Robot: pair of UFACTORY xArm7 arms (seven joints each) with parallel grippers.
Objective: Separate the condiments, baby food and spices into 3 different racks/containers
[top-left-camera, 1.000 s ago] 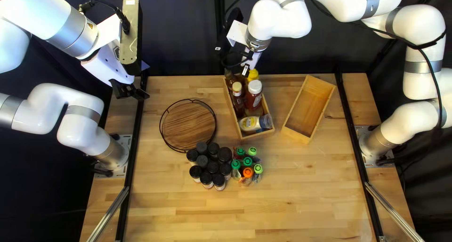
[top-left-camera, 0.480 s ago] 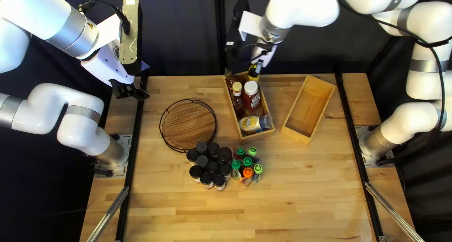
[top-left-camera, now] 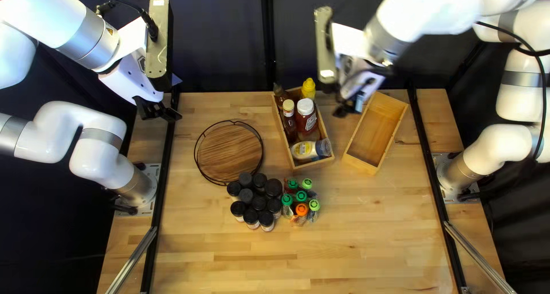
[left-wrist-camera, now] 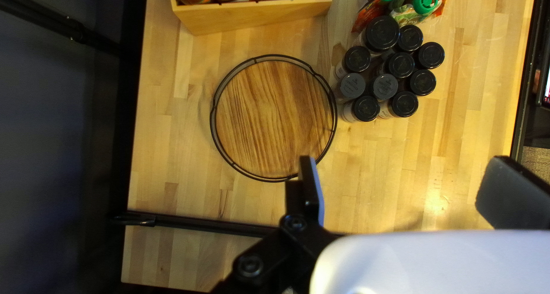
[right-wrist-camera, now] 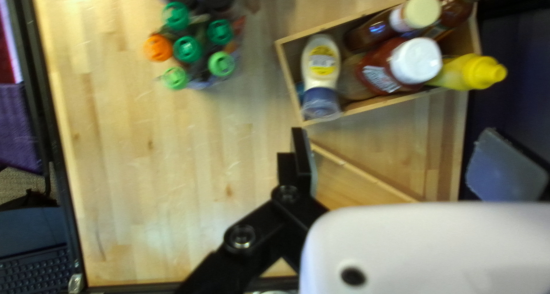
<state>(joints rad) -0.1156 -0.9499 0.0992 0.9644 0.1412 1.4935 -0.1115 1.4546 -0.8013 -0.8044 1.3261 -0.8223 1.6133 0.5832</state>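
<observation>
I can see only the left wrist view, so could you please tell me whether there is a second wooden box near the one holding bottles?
Observer: Yes, a second wooden box sits to the right of the bottle-filled box in the top left view.
Operator: Thank you; is the right pincer holding anything?
Observer: No, the right pincer is open with nothing between its fingers.
Operator: And is there a yellow bottle anywhere?
Observer: Yes, a yellow bottle is at the far end of the bottle-filled box.

In the top left view, we find our left gripper (top-left-camera: 159, 113) at ten o'clock, fingers parted; our right gripper (top-left-camera: 350, 107), blurred, hangs at two o'clock, fingers apart.
</observation>
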